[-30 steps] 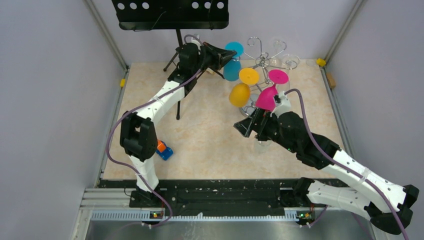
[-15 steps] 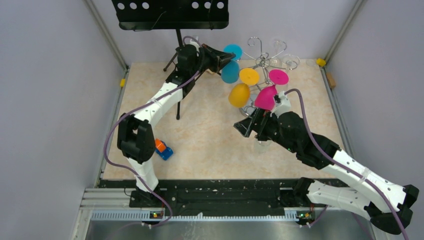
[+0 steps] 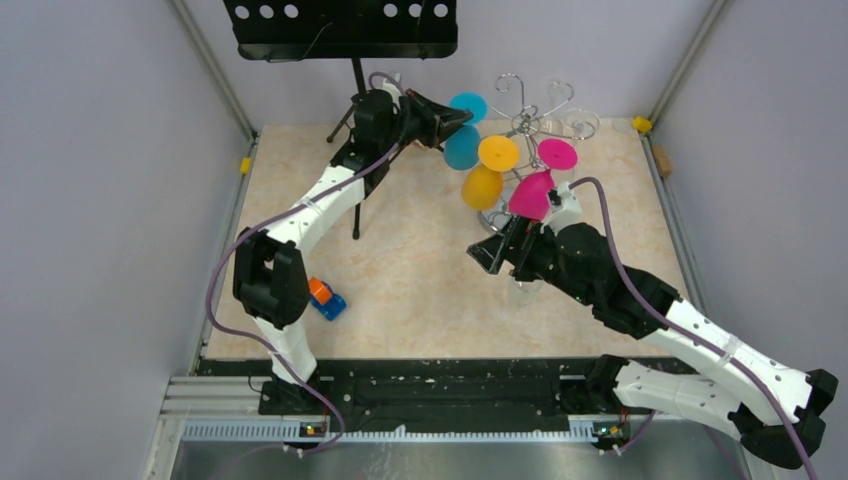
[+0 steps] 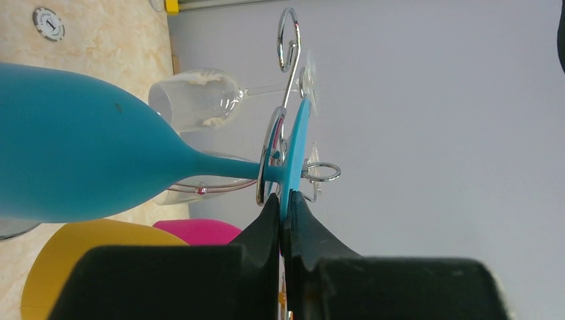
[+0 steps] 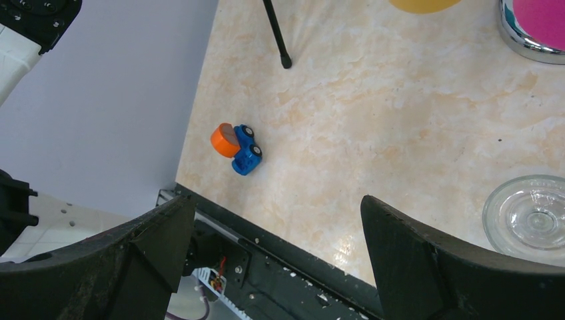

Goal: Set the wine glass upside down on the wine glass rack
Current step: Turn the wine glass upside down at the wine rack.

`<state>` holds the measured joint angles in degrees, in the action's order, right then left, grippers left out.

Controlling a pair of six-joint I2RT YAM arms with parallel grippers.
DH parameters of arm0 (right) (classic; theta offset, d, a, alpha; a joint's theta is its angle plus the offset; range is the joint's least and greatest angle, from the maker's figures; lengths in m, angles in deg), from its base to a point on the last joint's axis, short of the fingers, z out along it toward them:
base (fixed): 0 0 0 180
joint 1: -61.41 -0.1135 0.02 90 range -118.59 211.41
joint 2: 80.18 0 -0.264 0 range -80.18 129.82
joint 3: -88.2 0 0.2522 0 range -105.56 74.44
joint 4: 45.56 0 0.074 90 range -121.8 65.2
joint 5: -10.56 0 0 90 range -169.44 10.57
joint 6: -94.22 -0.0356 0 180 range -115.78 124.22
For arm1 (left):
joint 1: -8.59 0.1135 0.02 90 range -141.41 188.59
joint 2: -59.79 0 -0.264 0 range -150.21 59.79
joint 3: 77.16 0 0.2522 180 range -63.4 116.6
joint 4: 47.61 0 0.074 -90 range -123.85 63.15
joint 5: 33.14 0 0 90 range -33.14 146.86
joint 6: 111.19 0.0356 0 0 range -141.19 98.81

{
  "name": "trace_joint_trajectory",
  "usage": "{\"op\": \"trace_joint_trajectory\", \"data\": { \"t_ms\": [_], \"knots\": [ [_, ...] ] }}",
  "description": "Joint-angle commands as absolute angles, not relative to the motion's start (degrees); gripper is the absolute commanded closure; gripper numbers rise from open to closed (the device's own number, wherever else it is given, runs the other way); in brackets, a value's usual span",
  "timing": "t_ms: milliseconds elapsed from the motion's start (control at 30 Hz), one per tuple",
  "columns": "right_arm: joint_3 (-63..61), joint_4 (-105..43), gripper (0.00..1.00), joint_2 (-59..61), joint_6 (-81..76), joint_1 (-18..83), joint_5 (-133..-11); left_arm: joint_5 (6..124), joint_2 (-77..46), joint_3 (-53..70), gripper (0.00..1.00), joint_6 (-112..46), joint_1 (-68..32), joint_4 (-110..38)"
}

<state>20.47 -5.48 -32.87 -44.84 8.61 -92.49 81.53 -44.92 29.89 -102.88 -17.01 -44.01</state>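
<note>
Left wrist: left hand (image 4: 285, 203) covers wine glass (image 4: 100, 167) foot's edge.

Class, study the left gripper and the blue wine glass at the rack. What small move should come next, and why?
Probably open the left gripper and let go. It pinches the foot of the blue wine glass, whose stem already lies inside a hook of the wine glass rack, foot beyond the wire. The rack looks ready to carry it.
</note>
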Motion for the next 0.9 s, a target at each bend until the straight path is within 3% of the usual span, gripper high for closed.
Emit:
{"op": "trace_joint_trajectory", "data": {
  "t_ms": [0, 133, 567, 600, 800, 867],
  "knots": [
    [20.12, -7.30, 0.03, -33.10, -44.25, 8.99, -92.69, 82.77, -40.66, 29.33, 1.00, -100.83, -17.32, -45.73],
    [20.05, -7.16, 0.03, -33.10, -44.25, 8.97, -92.70, 82.94, -39.94, 29.06, 0.96, -99.50, -17.50, -45.44],
    [20.07, -6.93, 0.03, -33.09, -44.38, 9.02, -92.81, 83.34, -37.69, 28.70, 0.45, -96.48, -17.46, -41.51],
    [20.06, -6.88, 0.03, -33.04, -44.32, 8.99, -92.82, 83.13, -37.19, 28.44, 0.33, -96.05, -17.44, -41.10],
    [19.36, -6.21, 0.03, -32.76, -44.46, 8.96, -92.62, 80.95, -31.94, 26.06, 0.22, -90.65, -17.19, -36.17],
    [18.30, -5.60, 0.03, -32.13, -44.39, 8.96, -92.22, 79.03, -29.16, 24.87, 0.14, -87.45, -17.11, -32.96]
  ]
}}
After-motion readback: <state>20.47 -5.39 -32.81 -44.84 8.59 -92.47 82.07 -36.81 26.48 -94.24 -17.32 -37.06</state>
